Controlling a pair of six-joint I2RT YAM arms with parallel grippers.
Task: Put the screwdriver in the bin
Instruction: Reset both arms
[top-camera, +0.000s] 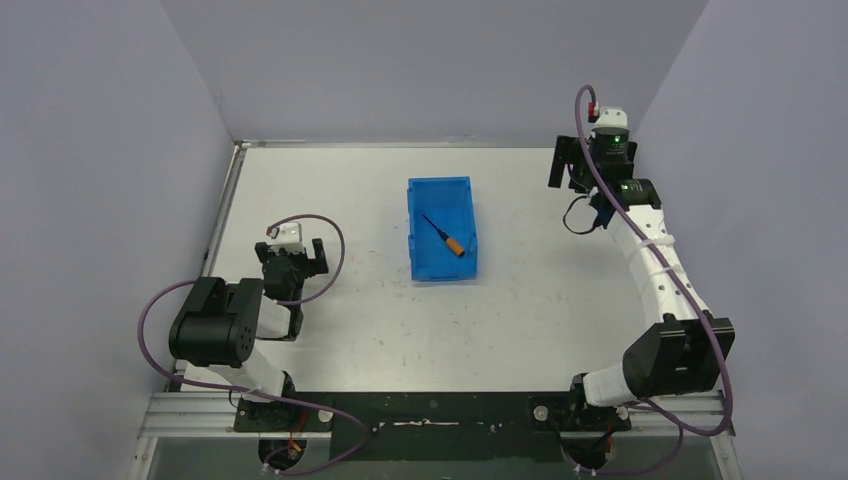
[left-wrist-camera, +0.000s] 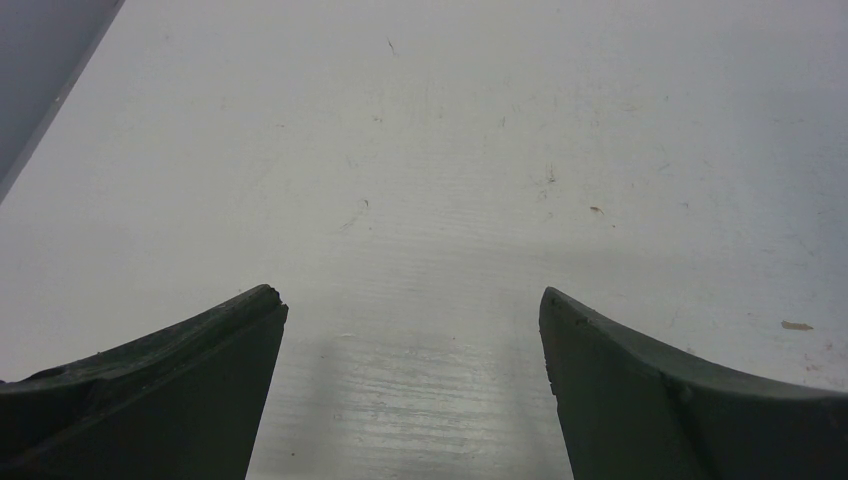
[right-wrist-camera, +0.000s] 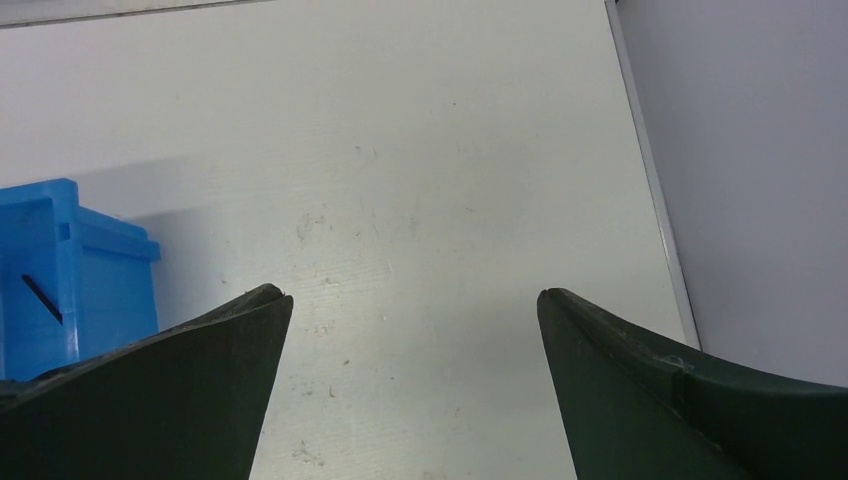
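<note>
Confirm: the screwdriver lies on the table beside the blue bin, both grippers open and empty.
Wrong: the top external view shows the screwdriver inside the blue bin, not beside it. The left gripper and right gripper are open and empty.

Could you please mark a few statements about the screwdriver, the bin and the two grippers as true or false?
1. The screwdriver lies inside the bin. True.
2. The right gripper holds the screwdriver. False: it is open and empty.
3. The left gripper is open above the table. True.
4. The bin stands against the table's right edge. False: it stands mid-table, between the arms.
5. The screwdriver stands upright. False: it lies flat, diagonally.
</note>
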